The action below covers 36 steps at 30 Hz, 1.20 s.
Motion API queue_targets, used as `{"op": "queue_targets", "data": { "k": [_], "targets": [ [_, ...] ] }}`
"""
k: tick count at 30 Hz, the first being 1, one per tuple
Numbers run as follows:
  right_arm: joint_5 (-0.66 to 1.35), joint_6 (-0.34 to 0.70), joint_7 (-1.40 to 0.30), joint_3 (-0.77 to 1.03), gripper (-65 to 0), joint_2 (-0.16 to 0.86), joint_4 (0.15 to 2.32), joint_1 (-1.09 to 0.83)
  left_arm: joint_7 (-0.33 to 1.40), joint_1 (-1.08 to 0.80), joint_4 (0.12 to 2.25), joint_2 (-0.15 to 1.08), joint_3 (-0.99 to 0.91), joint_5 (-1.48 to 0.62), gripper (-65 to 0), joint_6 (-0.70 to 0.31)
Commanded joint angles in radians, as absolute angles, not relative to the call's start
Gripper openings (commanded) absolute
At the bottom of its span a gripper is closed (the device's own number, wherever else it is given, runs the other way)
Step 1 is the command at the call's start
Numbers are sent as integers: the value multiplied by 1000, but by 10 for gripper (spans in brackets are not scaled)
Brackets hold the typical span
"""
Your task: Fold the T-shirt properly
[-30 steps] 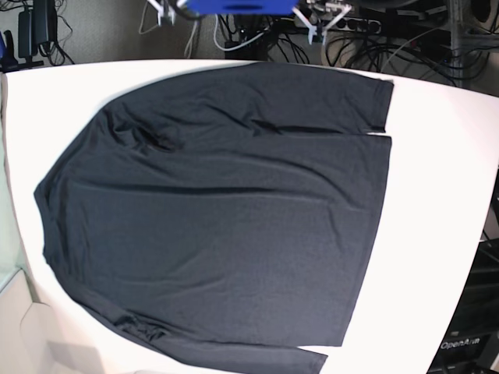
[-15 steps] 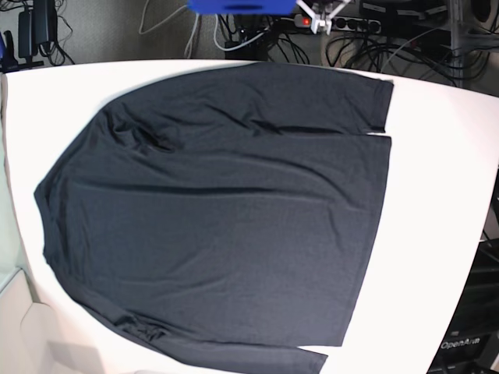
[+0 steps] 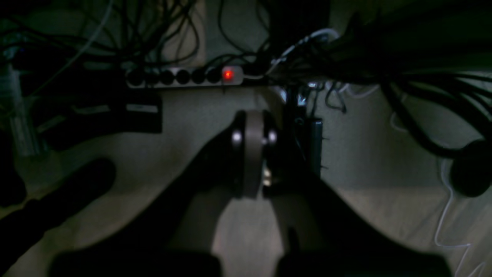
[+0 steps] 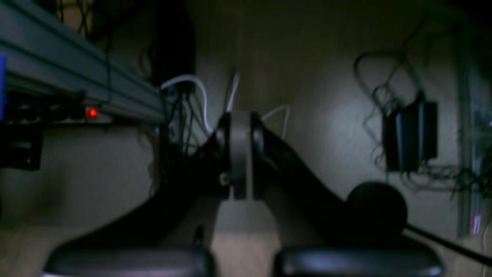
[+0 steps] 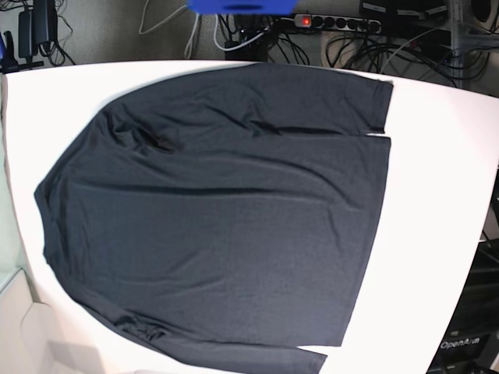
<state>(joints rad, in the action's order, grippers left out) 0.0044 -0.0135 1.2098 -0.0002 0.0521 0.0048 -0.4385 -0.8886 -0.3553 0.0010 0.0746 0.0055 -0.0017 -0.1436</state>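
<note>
Across the white table point(image 5: 437, 156), the T-shirt point(image 5: 226, 218) is lying spread flat, collar end toward the base view's left, hem toward the right, sleeves folded in along the far and near edges. Neither arm is showing in that view. Right gripper point(image 4: 240, 154) is pointing at a dim floor, fingers clenched together, gripping nothing. Left gripper point(image 3: 251, 154) is likewise pressed closed and empty, facing a power strip point(image 3: 184, 76) with its red light glowing.
</note>
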Motion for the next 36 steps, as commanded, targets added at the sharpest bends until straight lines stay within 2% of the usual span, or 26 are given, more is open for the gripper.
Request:
{"op": "queue_targets", "data": {
  "k": [1,5,9,12,18,22,25,28,33,36],
  "targets": [
    [5,-8,1267,2,-650,62,0,-478,-935,-387,0,79,4,-4,-650,-147],
    [4,-84,1383,-4,-650,84,1,-544,-1099,-455,0,79,1,-7,-650,-147],
    [4,-110,1382,-4,-650,110,15,-576,-1291,-542,0,79,-1,-18,-650,-140],
    [4,-110,1382,-5,-650,117,134,-657,-1313,-613,38,74,-1,-65,-650,-147],
    [4,-111,1343,4,-650,119,648,-918,-1310,-748,309,79,1,-104,-648,-147],
    [2,-108,1122,41,-650,114,1119,-1110,-1293,-923,661,79,1,-124,-646,-139],
    [2,-108,915,47,-650,114,1443,-1193,-1139,-1073,1032,107,-1,-120,-646,-137],
    [2,-108,759,47,-650,117,1641,-1211,-921,-1159,1343,137,-4,-122,-646,-136],
    [1,-105,495,31,-650,119,1805,-1153,-535,-1165,1676,94,-117,-122,-647,-136],
    [1,-42,334,38,-650,114,1839,-1072,-292,-1096,1816,35,-200,-113,-646,-136]
  ]
}}
